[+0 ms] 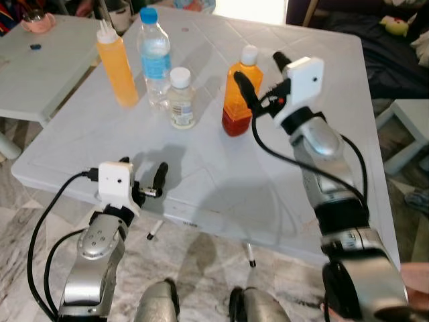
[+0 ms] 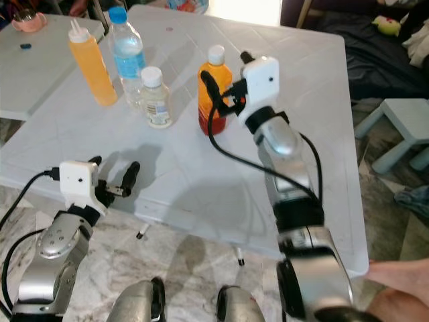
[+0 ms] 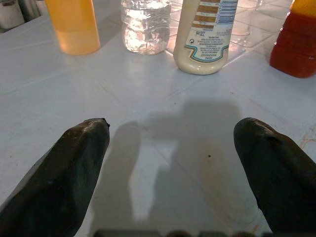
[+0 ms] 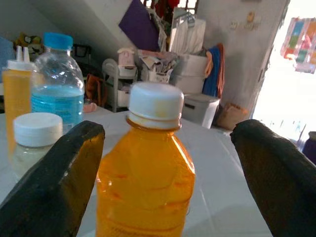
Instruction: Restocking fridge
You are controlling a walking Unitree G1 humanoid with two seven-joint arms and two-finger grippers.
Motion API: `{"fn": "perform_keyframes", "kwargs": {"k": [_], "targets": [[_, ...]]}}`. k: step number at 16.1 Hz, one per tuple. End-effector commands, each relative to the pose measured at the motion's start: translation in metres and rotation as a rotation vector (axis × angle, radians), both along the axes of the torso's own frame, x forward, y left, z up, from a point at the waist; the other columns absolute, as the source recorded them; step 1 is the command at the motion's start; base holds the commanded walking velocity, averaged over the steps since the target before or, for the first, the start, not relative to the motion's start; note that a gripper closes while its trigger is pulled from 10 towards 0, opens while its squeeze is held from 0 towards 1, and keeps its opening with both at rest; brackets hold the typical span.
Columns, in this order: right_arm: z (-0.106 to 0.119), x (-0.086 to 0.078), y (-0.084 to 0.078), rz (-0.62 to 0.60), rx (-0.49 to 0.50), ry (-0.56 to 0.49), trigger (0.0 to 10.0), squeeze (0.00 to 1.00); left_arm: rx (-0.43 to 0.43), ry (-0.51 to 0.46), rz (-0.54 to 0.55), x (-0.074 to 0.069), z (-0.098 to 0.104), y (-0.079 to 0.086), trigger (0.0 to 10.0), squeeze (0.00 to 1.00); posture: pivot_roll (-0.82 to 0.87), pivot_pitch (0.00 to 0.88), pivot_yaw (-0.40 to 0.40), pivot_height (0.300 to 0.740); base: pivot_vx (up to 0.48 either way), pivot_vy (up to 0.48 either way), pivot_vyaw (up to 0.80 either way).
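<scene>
Four bottles stand on the white table [image 1: 221, 181]. An orange juice bottle [image 1: 241, 94] with a white cap and red base is nearest my right gripper [image 1: 263, 75], which is open, one finger on each side of the bottle's upper part without touching it [image 4: 148, 168]. Left of it stand a small pale bottle [image 1: 181, 98], a clear water bottle with a blue cap [image 1: 154, 57] and an orange squeeze bottle [image 1: 116, 64]. My left gripper [image 1: 142, 180] is open low over the table's near left edge, nothing between its fingers [image 3: 74, 168].
A second white table [image 1: 40, 74] stands at the left with a pink cup [image 1: 37, 21]. A small white stool [image 1: 409, 127] and dark bedding sit at the right. A person's bare limb [image 2: 402, 278] shows at the lower right.
</scene>
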State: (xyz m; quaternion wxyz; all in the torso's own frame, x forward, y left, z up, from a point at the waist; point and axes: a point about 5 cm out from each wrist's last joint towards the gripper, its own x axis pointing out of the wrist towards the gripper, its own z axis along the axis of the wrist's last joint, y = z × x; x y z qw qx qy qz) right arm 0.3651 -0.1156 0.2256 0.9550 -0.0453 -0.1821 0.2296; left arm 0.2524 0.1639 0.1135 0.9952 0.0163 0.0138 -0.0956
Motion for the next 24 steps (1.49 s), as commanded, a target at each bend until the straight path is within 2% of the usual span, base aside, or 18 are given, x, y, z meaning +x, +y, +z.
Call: {"fn": "perform_keyframes", "kwargs": {"k": [1, 8, 9, 10, 18, 22, 23, 24], "targets": [[0.008, 0.004, 0.002, 0.016, 0.028, -0.018, 10.0, 0.00, 0.014, 0.002, -0.010, -0.002, 0.001, 0.000, 10.0, 0.00, 0.11, 0.175, -0.006, 0.740, 0.000, 0.000, 0.00], [0.010, 0.015, 0.012, 0.042, -0.016, -0.015, 10.0, 0.00, 0.027, 0.007, -0.008, -0.002, 0.002, 0.000, 10.0, 0.00, 0.11, 0.175, -0.008, 0.740, 0.000, 0.000, 0.00], [0.011, 0.014, 0.012, 0.054, -0.019, -0.028, 1.6, 0.00, 0.027, 0.008, -0.011, -0.002, 0.002, -0.001, 10.0, 0.00, 0.11, 0.175, -0.009, 0.740, 0.000, 0.000, 0.00], [0.011, 0.014, 0.013, 0.060, -0.037, -0.041, 0.0, 0.00, 0.030, 0.013, -0.017, -0.003, 0.001, -0.002, 10.0, 0.00, 0.11, 0.174, -0.009, 0.740, 0.000, 0.000, 0.00], [0.019, 0.017, 0.016, 0.065, -0.040, -0.044, 0.0, 0.00, 0.043, 0.035, -0.040, -0.003, -0.004, -0.006, 10.0, 0.00, 0.10, 0.172, -0.014, 0.740, 0.000, 0.000, 0.00], [0.021, 0.018, 0.017, 0.072, -0.037, -0.025, 0.4, 0.00, 0.046, 0.046, -0.049, -0.004, -0.006, -0.009, 10.0, 0.00, 0.10, 0.170, -0.015, 0.740, 0.000, 0.000, 0.00], [0.020, 0.019, 0.018, 0.069, -0.047, -0.014, 0.0, 0.00, 0.046, 0.047, -0.051, -0.004, -0.007, -0.010, 10.0, 0.00, 0.10, 0.170, -0.014, 0.740, 0.000, 0.000, 0.00], [0.020, 0.019, 0.018, 0.066, -0.048, -0.007, 0.0, 0.00, 0.047, 0.048, -0.053, -0.004, -0.007, -0.010, 10.0, 0.00, 0.10, 0.169, -0.013, 0.740, 0.000, 0.000, 0.00]]}}
